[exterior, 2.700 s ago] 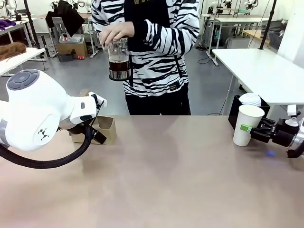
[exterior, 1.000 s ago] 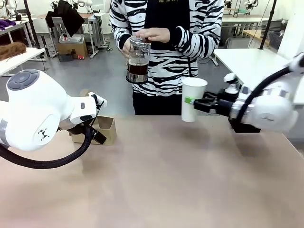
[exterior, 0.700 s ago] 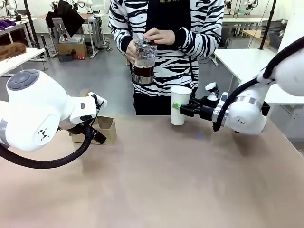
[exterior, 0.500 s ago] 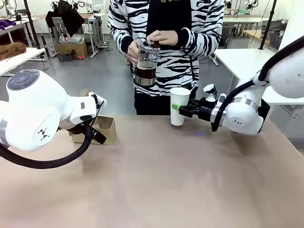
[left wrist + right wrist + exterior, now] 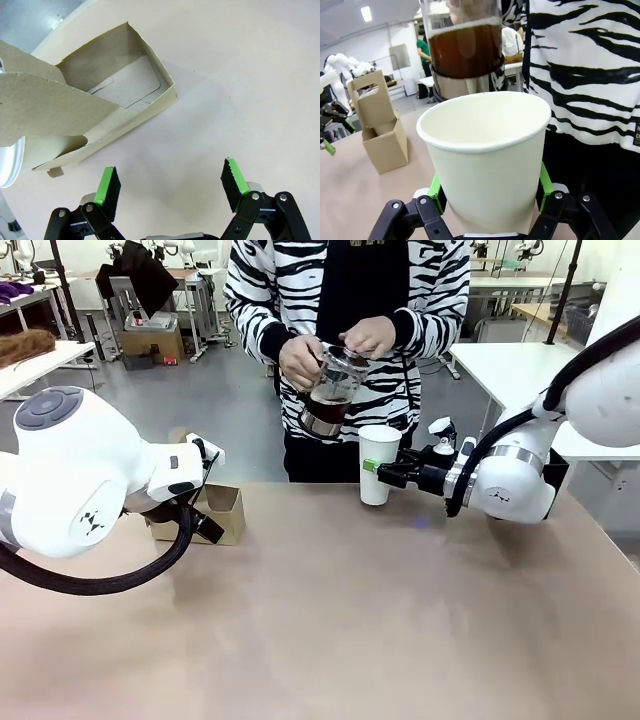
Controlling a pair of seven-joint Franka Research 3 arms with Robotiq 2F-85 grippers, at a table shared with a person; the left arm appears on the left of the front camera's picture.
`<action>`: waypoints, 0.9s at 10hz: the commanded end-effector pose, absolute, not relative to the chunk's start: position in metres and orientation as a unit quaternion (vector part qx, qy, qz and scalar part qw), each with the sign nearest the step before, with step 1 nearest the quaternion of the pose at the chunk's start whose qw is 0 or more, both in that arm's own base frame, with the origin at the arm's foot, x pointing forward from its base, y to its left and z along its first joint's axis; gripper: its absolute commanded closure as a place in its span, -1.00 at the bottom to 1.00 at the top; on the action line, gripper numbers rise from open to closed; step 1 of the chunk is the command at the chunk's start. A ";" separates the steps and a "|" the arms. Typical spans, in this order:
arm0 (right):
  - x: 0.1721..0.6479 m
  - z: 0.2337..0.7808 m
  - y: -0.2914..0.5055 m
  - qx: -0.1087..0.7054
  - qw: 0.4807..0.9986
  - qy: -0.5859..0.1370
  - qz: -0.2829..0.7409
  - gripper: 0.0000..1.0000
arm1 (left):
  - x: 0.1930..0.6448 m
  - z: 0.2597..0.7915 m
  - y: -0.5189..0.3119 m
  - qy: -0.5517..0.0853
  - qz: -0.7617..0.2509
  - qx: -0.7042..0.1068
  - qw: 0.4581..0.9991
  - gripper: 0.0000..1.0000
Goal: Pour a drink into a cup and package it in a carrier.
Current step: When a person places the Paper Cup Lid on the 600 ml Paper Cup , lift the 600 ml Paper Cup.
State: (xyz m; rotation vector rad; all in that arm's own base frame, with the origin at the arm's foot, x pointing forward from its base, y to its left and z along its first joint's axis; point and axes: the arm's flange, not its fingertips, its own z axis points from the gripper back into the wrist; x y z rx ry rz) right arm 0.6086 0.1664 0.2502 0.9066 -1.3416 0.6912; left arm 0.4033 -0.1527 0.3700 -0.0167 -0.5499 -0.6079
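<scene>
2 containers meet at the far edge of the counter (image 5: 350, 620). The white cup (image 5: 379, 455) stands upright, clamped between the right tool's (image 5: 376, 470) green pads, and a person tilts the glass carafe (image 5: 330, 390) just above it with both hands. Dark drink (image 5: 324, 410) fills the carafe's lower part, and the cup's inside looks plain white. Well to the left, the carrier (image 5: 120, 75) sits on the counter, with the left tool (image 5: 170, 182) gaping wide just beside it, holding nothing.
</scene>
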 end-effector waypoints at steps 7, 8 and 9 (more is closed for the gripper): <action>0.607 0.252 0.168 0.399 0.636 -0.589 0.297 -0.61 | 0.403 0.370 -0.152 -0.268 -0.295 -0.010 0.917 -1.00; 0.607 0.252 0.168 0.399 0.636 -0.589 0.297 -0.61 | 0.403 0.370 -0.152 -0.268 -0.295 -0.010 0.917 -1.00; 0.607 0.252 0.168 0.399 0.636 -0.589 0.297 -0.61 | 0.403 0.370 -0.152 -0.268 -0.295 -0.010 0.917 -1.00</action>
